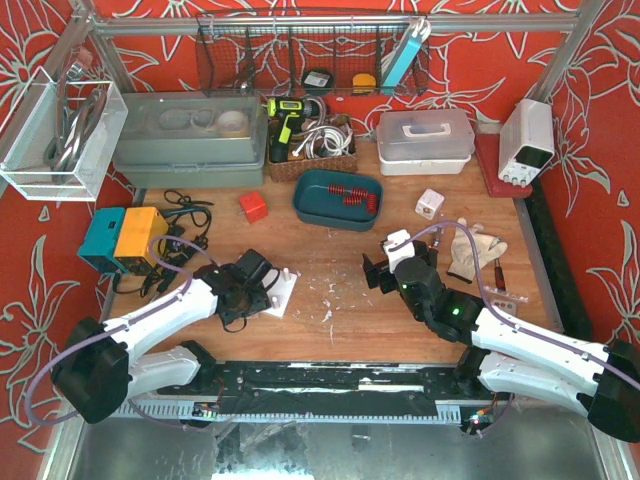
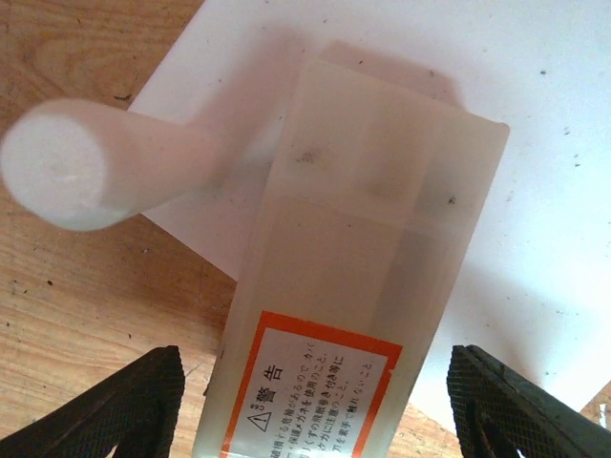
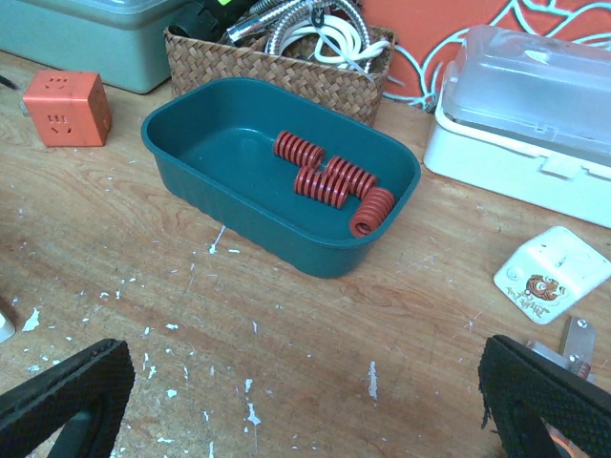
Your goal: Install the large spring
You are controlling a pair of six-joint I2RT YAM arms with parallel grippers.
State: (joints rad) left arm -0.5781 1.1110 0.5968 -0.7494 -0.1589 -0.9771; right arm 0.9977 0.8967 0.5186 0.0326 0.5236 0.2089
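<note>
Several red springs [image 3: 329, 181] lie in a teal tray [image 3: 191, 176]; the one at the front right [image 3: 371, 211] looks the widest. In the top view the springs [image 1: 352, 196] and tray [image 1: 310, 212] sit at centre back. My right gripper [image 3: 305, 401] stands open over bare wood in front of the tray, holding nothing; from above it [image 1: 383, 262] is right of centre. My left gripper [image 2: 320, 401] straddles a translucent block [image 2: 372, 239] with an orange warning label, with a gap on each side. The block stands on a white plate [image 2: 535, 143] beside a white peg [image 2: 62, 164].
An orange cube [image 3: 67, 107], a wicker basket [image 3: 277, 52], a white lidded box [image 3: 535, 105] and a small white cube [image 3: 552, 274] surround the tray. A glove [image 1: 470, 250] lies at the right, and a teal-and-yellow device [image 1: 122, 238] with cables at the left.
</note>
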